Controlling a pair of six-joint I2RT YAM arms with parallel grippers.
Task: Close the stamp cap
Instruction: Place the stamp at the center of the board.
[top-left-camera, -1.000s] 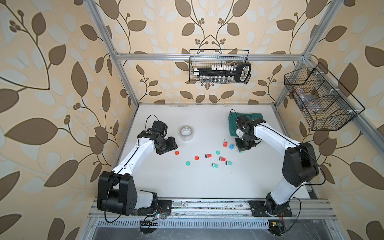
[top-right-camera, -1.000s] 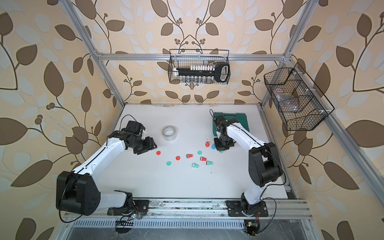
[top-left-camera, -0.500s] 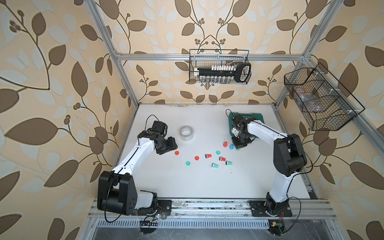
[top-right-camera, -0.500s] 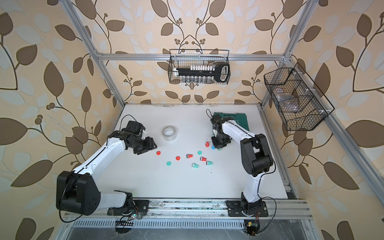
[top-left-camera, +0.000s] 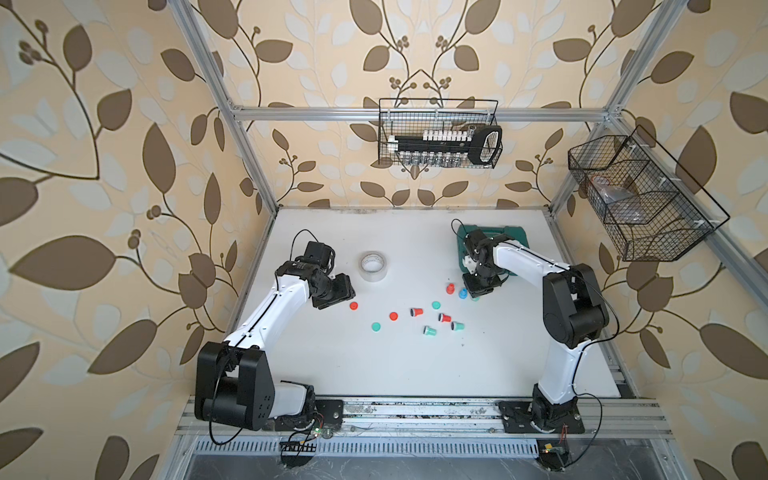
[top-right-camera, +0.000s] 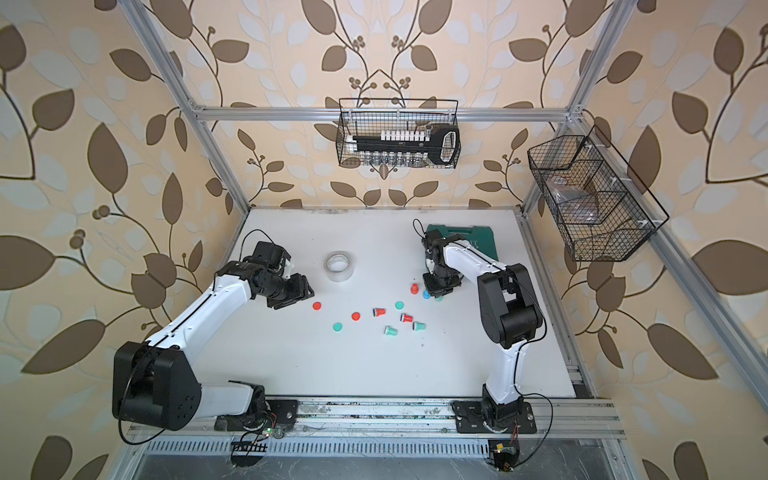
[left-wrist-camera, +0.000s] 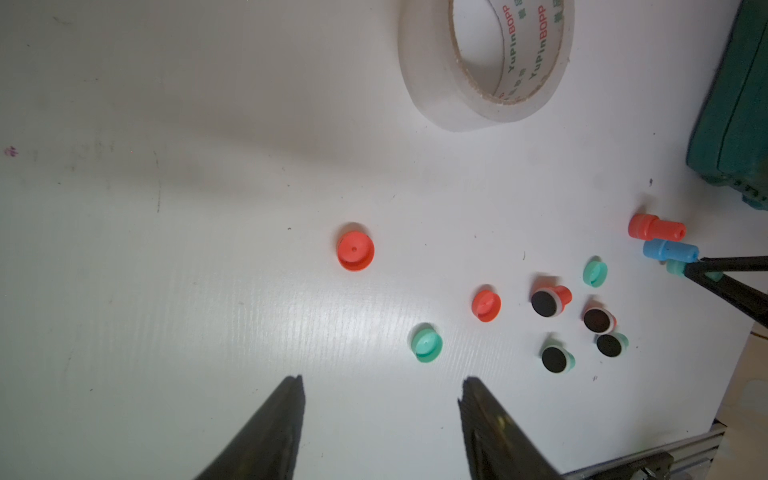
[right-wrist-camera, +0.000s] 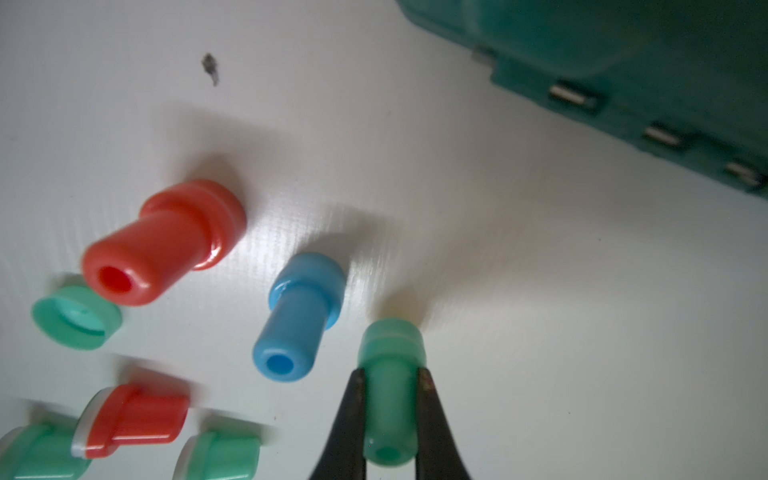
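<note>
My right gripper is shut on the stem of a green stamp, which stands with its wide end on the white table. Beside it stand a blue stamp and a red stamp. In a top view the right gripper hides most of the green stamp. Uncapped stamps lie on their sides, red and green among them, black pads showing. Loose caps lie about: red, red, green, green. My left gripper hangs open and holds nothing, near the leftmost red cap.
A roll of clear tape lies behind the caps. A dark green case sits at the back right, close behind my right wrist. Wire baskets hang on the back wall and the right wall.
The right gripper has shifted slightly left toward the standing stamps, and the right arm's elbow has swung. The left arm has not moved.
</note>
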